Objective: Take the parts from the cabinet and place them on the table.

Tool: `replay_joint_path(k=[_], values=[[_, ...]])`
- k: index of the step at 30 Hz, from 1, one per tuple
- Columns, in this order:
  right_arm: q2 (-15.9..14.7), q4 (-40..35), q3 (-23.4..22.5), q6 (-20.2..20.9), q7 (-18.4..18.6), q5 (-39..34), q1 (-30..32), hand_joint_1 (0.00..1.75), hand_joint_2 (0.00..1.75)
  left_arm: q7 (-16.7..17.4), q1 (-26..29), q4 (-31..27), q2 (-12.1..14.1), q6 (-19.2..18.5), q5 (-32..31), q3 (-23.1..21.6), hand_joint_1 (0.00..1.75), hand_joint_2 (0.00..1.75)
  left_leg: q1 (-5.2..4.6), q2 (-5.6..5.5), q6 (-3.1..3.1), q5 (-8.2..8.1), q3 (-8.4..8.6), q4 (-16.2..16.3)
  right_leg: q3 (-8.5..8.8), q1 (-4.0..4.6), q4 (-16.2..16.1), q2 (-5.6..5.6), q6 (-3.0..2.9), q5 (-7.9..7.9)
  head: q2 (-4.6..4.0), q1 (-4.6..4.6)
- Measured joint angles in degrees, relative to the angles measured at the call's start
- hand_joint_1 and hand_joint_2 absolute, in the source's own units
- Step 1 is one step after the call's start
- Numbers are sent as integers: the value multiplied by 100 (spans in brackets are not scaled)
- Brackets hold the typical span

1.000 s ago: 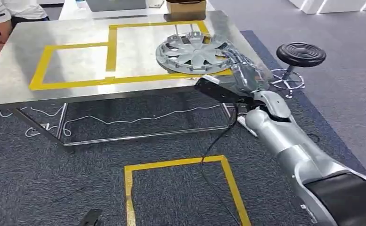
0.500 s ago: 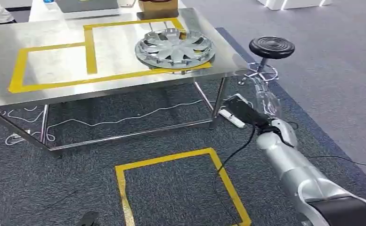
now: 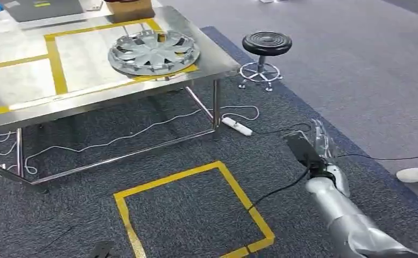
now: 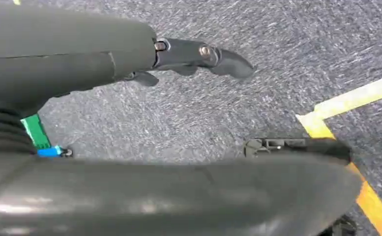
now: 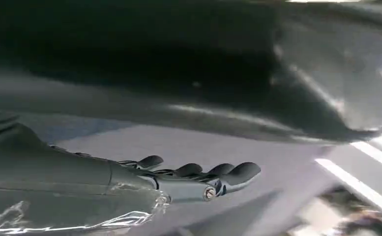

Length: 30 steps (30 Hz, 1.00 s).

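Silver plastic, the wheel cover (image 3: 154, 51) lies flat on the steel table (image 3: 88, 91) in the upper left of the head frame, inside the right-hand yellow taped rectangle (image 3: 56, 62), its near rim over the front tape line and close to the table's right corner. A second ago the right hand was at the cover's rim over that corner; now the right hand (image 3: 320, 144) hangs low in the lower right of the frame, well apart from the table, above dark carpet, its fingers extended and apart with nothing between them. The right wrist view agrees: the fingertips (image 5: 243, 172) lie in a loose row, holding nothing. The left hand (image 4: 198, 56) in its own wrist view likewise holds nothing, its dark fingers stretched out over grey carpet near a corner of yellow floor tape (image 4: 348, 147). Across the three head frames the whole scene slides up and to the left, so the camera has turned; the table and cover have not moved on their own. Judged from this, one part is delivered and released, and the robot is turning away, probably towards the cabinet for the next part. Around the table: a cardboard box (image 3: 128, 6) at its far edge, a black round stool (image 3: 266, 44) to its right, a white power strip (image 3: 236, 126) with cables on the floor, and a yellow taped square (image 3: 190, 215) at lower centre.
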Motion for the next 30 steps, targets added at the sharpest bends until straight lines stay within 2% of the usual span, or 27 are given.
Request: replay_joint_path(k=[1,2,3,4,5,6,7,8,9,10,11,12,14,15,16,17,18,20,21,22,23,24,25,26,27,28,30], values=[[-9,39,-109,2,35,-105,79,0,0,-4,-3,2,2,0,0,0,0,175,19,-236,-23,-103,-34,67,-7,-24,-15,54,-23,26,0,-13],[-15,105,-206,20,99,-213,155,0,0,-7,3,2,2,0,-2,0,0,175,19,-446,-24,-329,-147,348,-23,-35,-17,117,-54,45,0,-15],[-15,211,-330,78,148,-337,267,0,0,-7,17,2,2,0,0,0,0,175,11,-565,-24,-583,-341,803,-40,-36,-18,173,-71,53,0,-59],[-18,318,-447,147,263,-449,420,0,0,-7,31,0,2,0,0,0,0,175,2,-617,-21,-798,-561,1294,-54,-30,-18,250,-88,64,0,-66],[-26,431,-599,219,368,-563,613,0,0,-7,47,2,0,-4,0,0,0,175,-11,-636,-11,-908,-729,1644,-69,-19,-18,320,-96,73,0,-66],[-44,551,-744,287,467,-679,836,0,0,-7,63,2,-2,-7,-2,0,0,175,-23,-642,5,-864,-759,1704,-79,-16,-17,381,-97,81,0,-61],[-57,645,-884,359,595,-779,1039,0,0,-7,74,2,-7,-9,0,0,0,175,-29,-649,24,-709,-680,1542,-91,-15,-16,451,-90,90,0,-66],[-66,724,-1002,413,669,-860,1232,0,0,-7,74,2,-7,-11,0,0,0,175,-30,-677,46,-483,-498,1189,-99,-16,-13,530,-76,100,0,-64],[-70,824,-1167,465,730,-938,1422,0,0,-9,74,2,-7,-11,0,0,0,175,-28,-759,72,-229,-222,681,-102,-16,-12,612,-60,111,0,-64],[-70,888,-1271,483,789,-982,1581,0,0,-9,73,0,-7,-13,0,0,0,175,-12,-1092,102,-74,27,236,-116,-36,-4,681,-44,122,0,-66],[-70,955,-1362,501,860,-1032,1689,0,0,-9,72,2,4,-15,-2,-2,0,175,36,-1369,151,-157,110,10,-169,3,45,762,-12,129,0,-55],[-68,997,-1429,520,913,-1067,1792,0,0,-9,75,2,-8,-22,-2,-4,0,175,23,-1284,104,-166,108,-2,-208,-39,42,841,18,154,0,-54],[-68,1089,-1577,588,1021,-1166,1960,0,0,0,89,2,-9,-28,-18,-4,0,175,-33,-1177,155,-172,115,-4,-233,-94,-16,986,104,209,0,-64],[-68,1132,-1633,612,1045,-1203,2034,0,0,2,93,0,-4,-28,-15,-4,0,175,-7,-1080,210,-125,134,-44,-254,-88,-31,1080,147,237,0,-61],[-81,1165,-1710,630,1067,-1247,2128,0,0,2,79,0,-11,-35,-15,-9,0,175,15,-970,236,-97,148,-74,-310,-73,45,877,155,183,0,-63],[-66,1211,-1790,660,1073,-1266,2203,0,0,4,76,-2,-17,-37,-15,-17,0,175,18,-914,260,-94,152,-78,-422,-43,295,545,181,-2,0,20],[-57,1254,-1859,673,1084,-1294,2265,0,0,2,81,-2,-22,-42,-15,-26,0,175,12,-850,264,-96,153,-78,-610,-50,703,369,211,-227,0,35],[-26,1312,-1957,739,1161,-1323,2387,0,0,24,106,-2,-22,-46,-15,-35,0,175,3,-650,267,-102,151,-76,-1020,-91,1581,238,266,-598,0,33],[-9,1346,-2005,778,1248,-1347,2457,0,0,28,118,-2,-22,-46,-15,-37,0,175,5,-557,264,-104,152,-76,-1084,-108,1748,212,287,-621,0,30],[13,1380,-2044,804,1336,-1349,2551,0,0,31,117,-2,-22,-42,-15,-37,0,175,13,-468,248,-116,156,-76,-1003,-128,1642,187,310,-527,0,30],[48,1408,-2068,831,1430,-1347,2660,0,0,31,112,-2,-24,-42,-15,-41,0,175,24,-398,230,-127,167,-75,-778,-148,1281,151,325,-341,0,35],[70,1430,-2088,848,1520,-1343,2752,0,0,31,108,-2,-28,-42,-15,-44,0,175,40,-332,203,-142,186,-75,-467,-163,775,82,339,-146,0,33],[109,1447,-2110,878,1636,-1334,2812,0,0,29,107,-2,-26,-42,-15,-46,0,175,41,-264,157,-166,220,-70,-122,-167,252,-147,360,2,0,37],[184,1463,-2123,914,1747,-1314,2823,0,0,24,115,-4,-9,-39,-15,-50,0,175,-16,-209,98,-206,229,-67,25,-142,63,-407,330,-57,0,74],[197,1465,-2136,927,1841,-1303,2828,0,0,20,114,-4,-20,-39,-15,-52,0,175,-23,-133,53,-223,271,-74,-8,-152,57,-280,223,-11,0,19],[273,1486,-2143,947,1925,-1290,2848,0,0,11,95,-4,-17,-39,-15,-66,0,175,-19,-80,11,-217,302,-101,-30,-138,75,-200,165,-22,0,-36],[308,1519,-2149,944,2000,-1279,2923,0,0,4,57,-4,-22,-41,-15,-92,0,175,7,55,-70,-224,373,-151,-56,-107,71,-67,72,-29,0,-26]])
